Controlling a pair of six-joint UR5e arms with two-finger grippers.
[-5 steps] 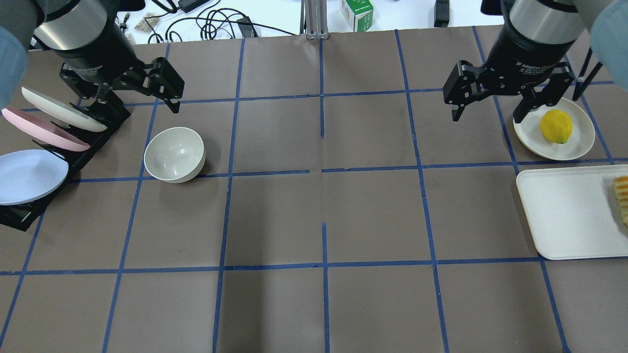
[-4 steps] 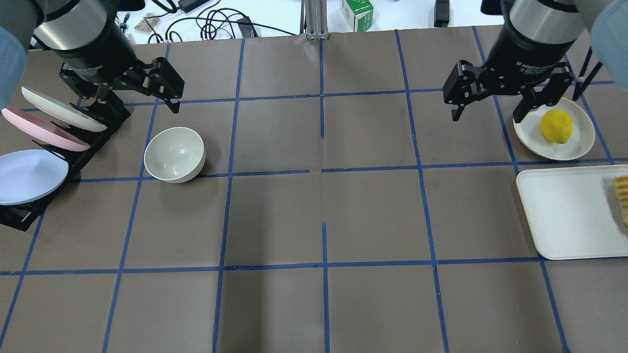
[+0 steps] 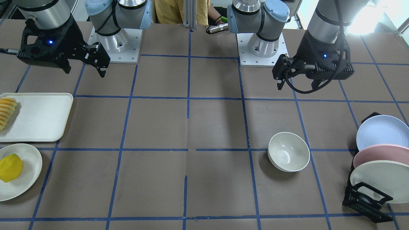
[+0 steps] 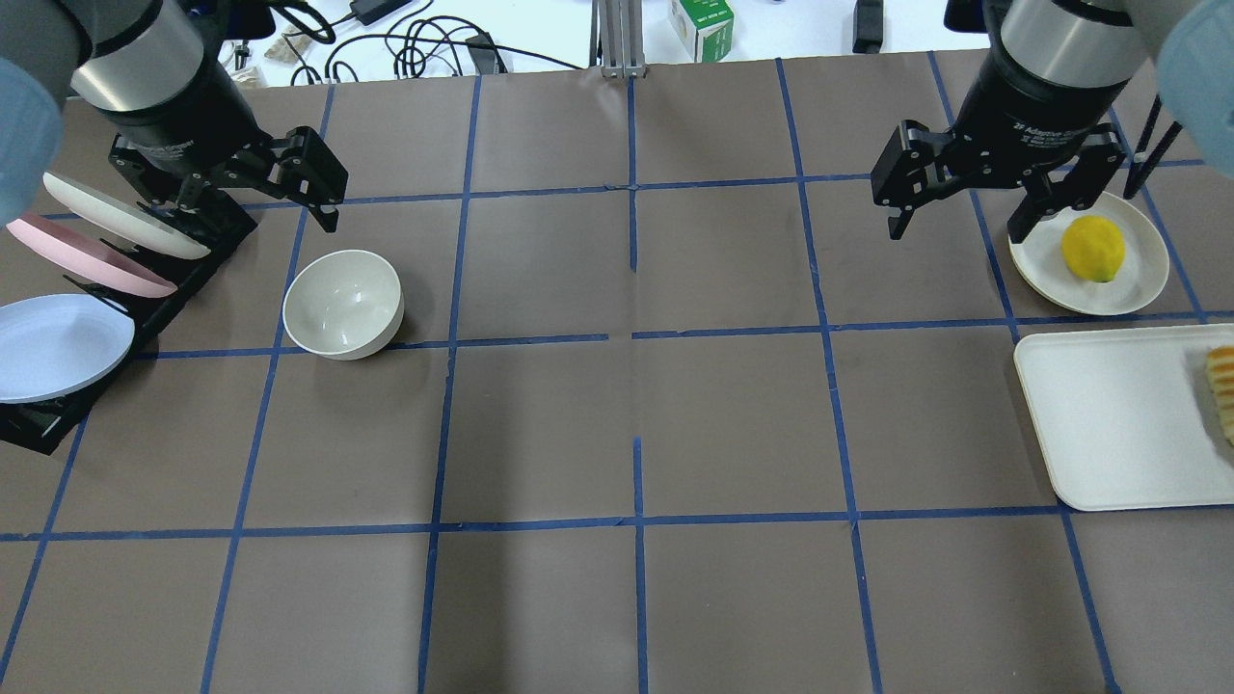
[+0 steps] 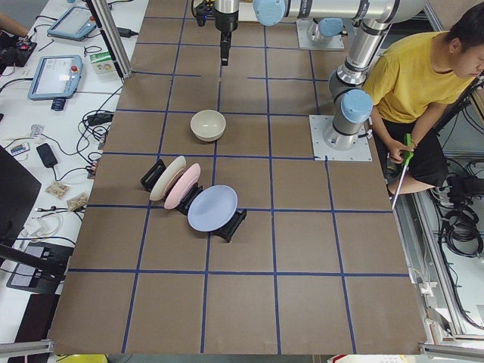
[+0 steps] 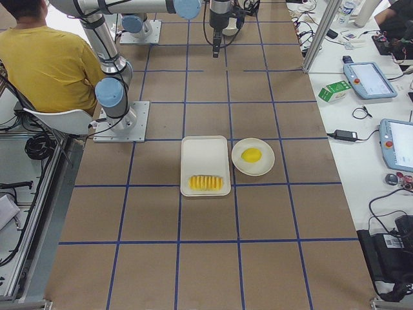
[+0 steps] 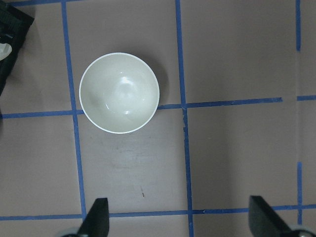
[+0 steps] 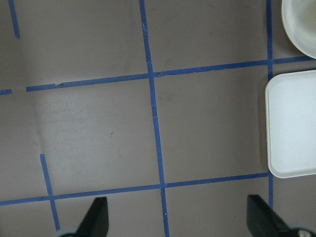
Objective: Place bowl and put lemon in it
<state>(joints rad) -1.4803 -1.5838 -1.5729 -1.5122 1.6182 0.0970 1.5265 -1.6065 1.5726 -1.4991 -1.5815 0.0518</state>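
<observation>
Bowl [image 7: 119,93] lies apart from the left hand [image 7: 178,219]

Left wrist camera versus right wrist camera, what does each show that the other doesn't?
Only the left wrist view shows the bowl, empty, and a corner of the black plate rack. Only the right wrist view shows the white tray and an edge of the round plate. Both show the brown table with blue tape lines, and the left gripper and right gripper each open at the bottom edge.
</observation>
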